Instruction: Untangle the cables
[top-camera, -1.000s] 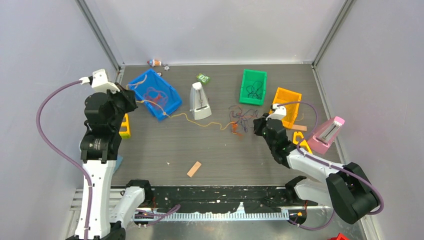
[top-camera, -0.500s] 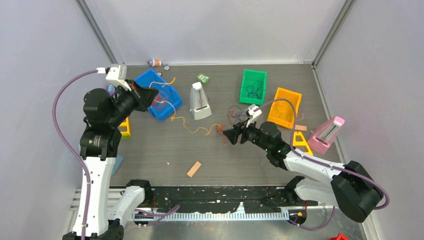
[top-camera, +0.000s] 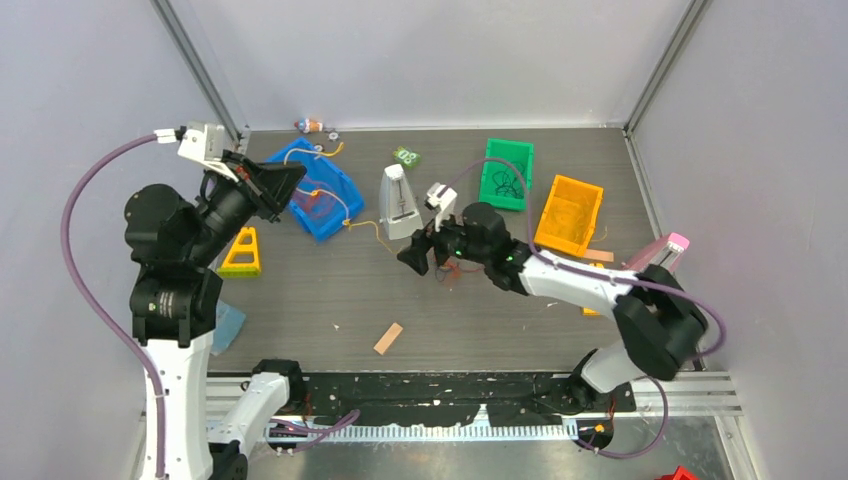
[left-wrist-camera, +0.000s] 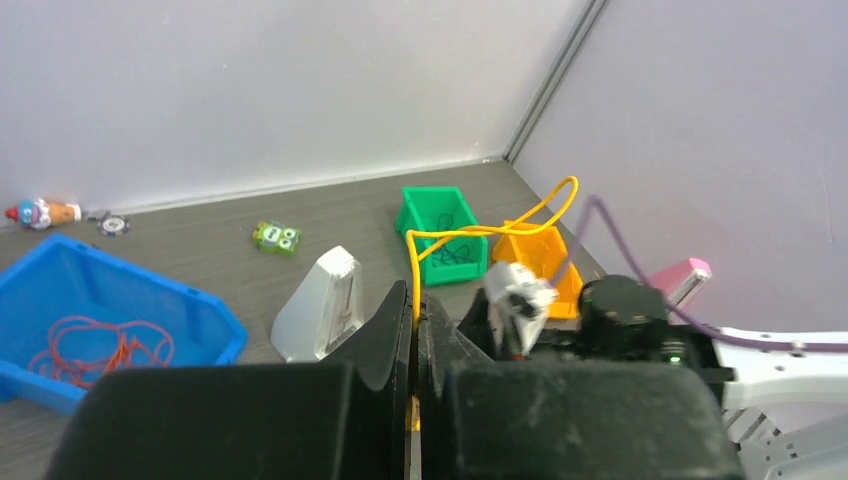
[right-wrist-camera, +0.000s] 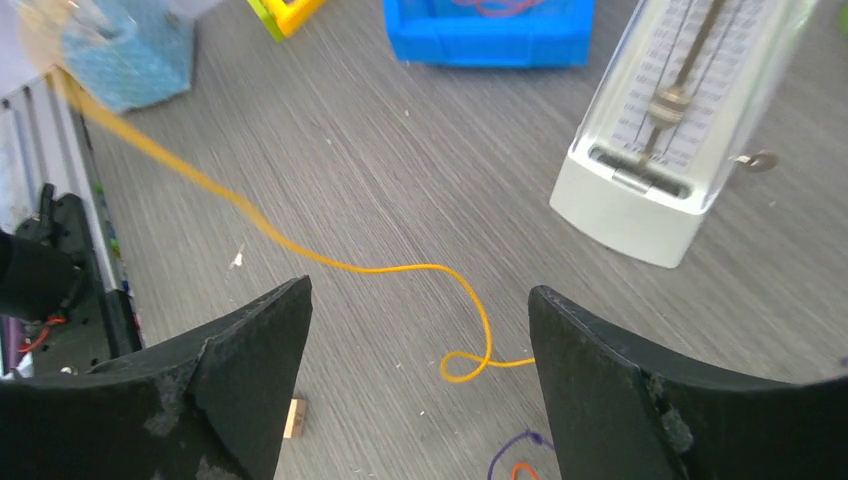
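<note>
My left gripper (top-camera: 293, 181) hovers over the blue bin (top-camera: 335, 210), shut on a yellow cable (left-wrist-camera: 489, 229) that loops up from its tips (left-wrist-camera: 416, 297). This cable (top-camera: 365, 227) trails across the table past the bin. A red-orange cable (left-wrist-camera: 100, 346) lies coiled in the bin. My right gripper (top-camera: 413, 257) stands open just left of a small tangle of cables (top-camera: 455, 270). In the right wrist view the yellow cable (right-wrist-camera: 400, 268) lies on the table between the open fingers (right-wrist-camera: 420, 290), untouched. Purple and orange strands (right-wrist-camera: 520, 455) show at the bottom edge.
A white metronome (top-camera: 400, 203) stands just behind the right gripper. A green bin (top-camera: 507, 172) holding a black cable, an orange bin (top-camera: 572, 212) and a pink metronome (top-camera: 660, 250) are to the right. A wooden block (top-camera: 388, 338) and a yellow triangle (top-camera: 242, 252) lie nearer.
The right gripper has opened and swung left across the table toward the white metronome. The left gripper has turned over the blue bin, drawing the yellow cable left.
</note>
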